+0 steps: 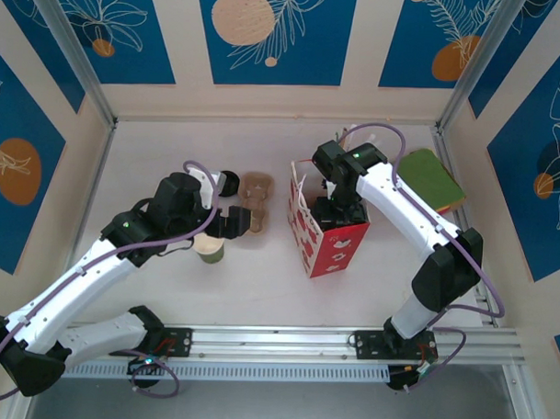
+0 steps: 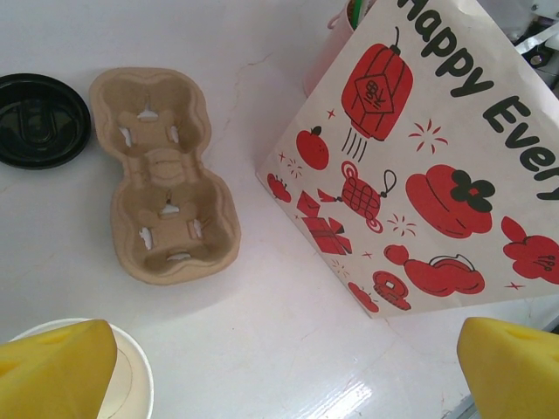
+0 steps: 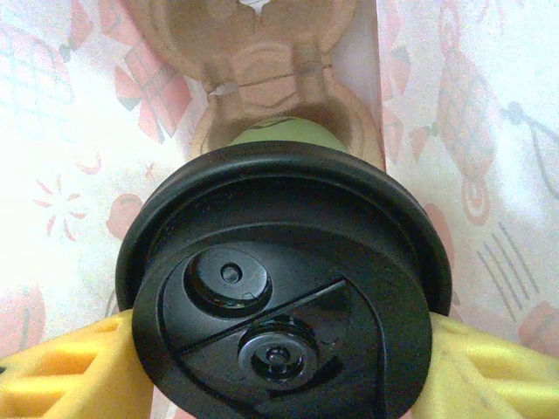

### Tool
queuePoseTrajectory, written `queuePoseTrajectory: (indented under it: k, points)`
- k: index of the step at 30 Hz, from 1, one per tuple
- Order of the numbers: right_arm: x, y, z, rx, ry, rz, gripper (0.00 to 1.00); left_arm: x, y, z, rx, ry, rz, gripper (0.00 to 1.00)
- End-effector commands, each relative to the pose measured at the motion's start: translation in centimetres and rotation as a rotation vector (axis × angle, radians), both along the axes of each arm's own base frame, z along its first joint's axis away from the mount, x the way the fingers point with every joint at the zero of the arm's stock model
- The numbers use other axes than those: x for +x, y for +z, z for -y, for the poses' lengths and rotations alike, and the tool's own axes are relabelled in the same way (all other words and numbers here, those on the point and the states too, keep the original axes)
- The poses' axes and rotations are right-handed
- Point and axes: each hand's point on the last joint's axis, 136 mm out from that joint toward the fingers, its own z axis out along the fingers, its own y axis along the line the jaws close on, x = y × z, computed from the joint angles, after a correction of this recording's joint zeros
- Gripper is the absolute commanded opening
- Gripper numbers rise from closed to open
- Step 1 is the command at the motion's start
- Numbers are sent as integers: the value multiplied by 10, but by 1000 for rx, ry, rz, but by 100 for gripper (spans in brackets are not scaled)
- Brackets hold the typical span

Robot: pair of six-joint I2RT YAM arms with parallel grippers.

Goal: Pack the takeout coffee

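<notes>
Takeout coffee [image 3: 284, 288]: centre of your right wrist view, black lid up. Your right hand [image 3: 279, 375] pinches it at the lid rim between yellow pads [image 3: 61, 375], inside the red-and-white bag [image 1: 329, 243], above a pulp carrier [image 3: 271, 70]. Your left hand [image 2: 279, 375] hangs spread wide, lower frame, over the counter [image 2: 262, 349], one pad above a lidless cup [image 2: 131, 375].

takeout coffee [image 3: 284, 279] inside bag [image 1: 332, 241], cup carrier [image 2: 166, 175] left of bag, loose lid [image 2: 39, 120] beside carrier
</notes>
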Motion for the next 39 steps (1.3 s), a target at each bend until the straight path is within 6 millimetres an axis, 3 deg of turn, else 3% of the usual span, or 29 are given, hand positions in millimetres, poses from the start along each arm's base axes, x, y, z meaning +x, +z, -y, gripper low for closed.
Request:
queuePoseTrajectory:
  k: [1, 39]
  points:
    - [-11, 10, 0, 19, -5, -12, 65, 2, 0, -1, -10, 4, 2, 100]
    - [-17, -2, -1, 31, -12, -33, 65, -1, 3, -3, -23, 6, 6, 100]
